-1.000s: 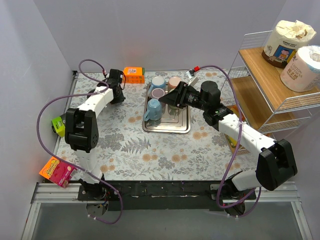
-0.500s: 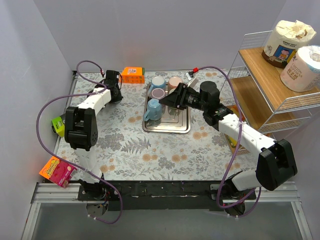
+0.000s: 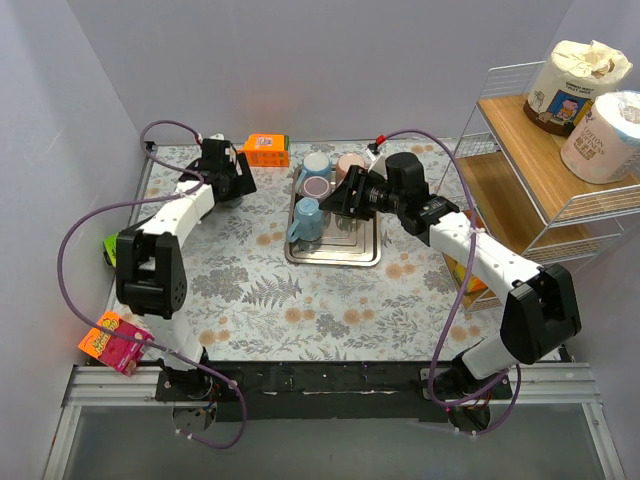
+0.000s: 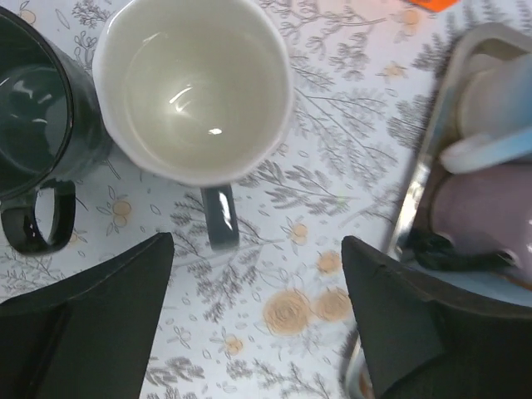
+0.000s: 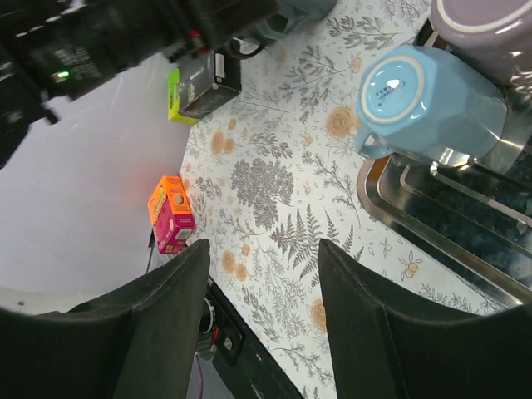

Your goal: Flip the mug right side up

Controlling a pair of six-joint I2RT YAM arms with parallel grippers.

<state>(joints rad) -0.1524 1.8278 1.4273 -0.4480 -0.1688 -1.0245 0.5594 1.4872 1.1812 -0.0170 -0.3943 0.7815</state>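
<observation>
White ceramic with a grey handle, the mug point(image 4: 191, 91) stands mouth-up on the flowered cloth just left of the metal tray point(image 4: 426, 158). A dark mug point(image 4: 33, 108) sits close against the side of it farther from the tray. The left gripper point(image 4: 255, 249) hangs over the mug with its fingers spread wide and nothing in them, so the mug seems already righted and let go. The next move calls for a straight lift clear of the handle. Over the tray, the right gripper point(image 5: 263, 258) is likewise parted and empty, near a blue mug point(image 5: 416, 96) resting base-up at the tray's left edge.
</observation>
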